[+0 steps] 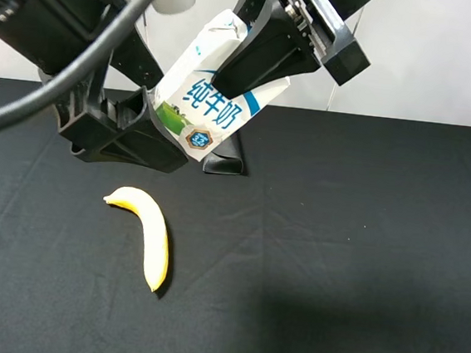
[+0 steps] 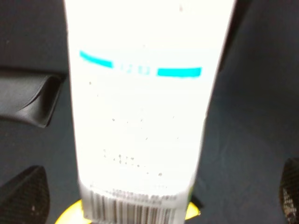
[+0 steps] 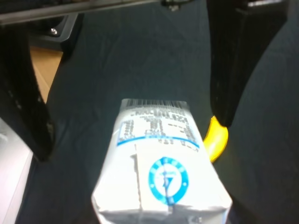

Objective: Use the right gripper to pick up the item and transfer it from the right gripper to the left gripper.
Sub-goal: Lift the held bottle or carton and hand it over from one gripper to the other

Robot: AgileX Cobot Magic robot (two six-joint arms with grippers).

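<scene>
Right pincer [image 1: 246,69]: closed on the upper end of the milk carton [image 1: 201,98]. From the high camera we see one black finger lying across the carton's front face near its folded top. The other finger is hidden behind the carton.
Left pincer [image 2: 157,191]: jaws spread wide, gripping nothing. In its own wrist view we see its two textured fingertips on either side of the carton's barcode end, with dark cloth showing in the gap on each side. From the high camera we cannot tell whether its lower finger touches the carton.
Milk carton: lifted clear of the table and tilted. Its top end sits in the right pincer and its bottom end reaches down between the left pincer's open fingers. It is white with blue Chinese lettering, a green patch and a small hexagonal badge near the low corner. The right wrist view shows a blue round emblem on the near end.
Banana [image 1: 148,235]: yellow and curved, lying on the cloth below the left pincer, well apart from both pincers.
Black glossy object [image 1: 224,165]: lies on the table under the carton's low end, just beside the left pincer. It is partly hidden, and we cannot tell what it is.
Table [image 1: 336,261]: covered in black cloth with faint creases, lying beneath both pincers.
</scene>
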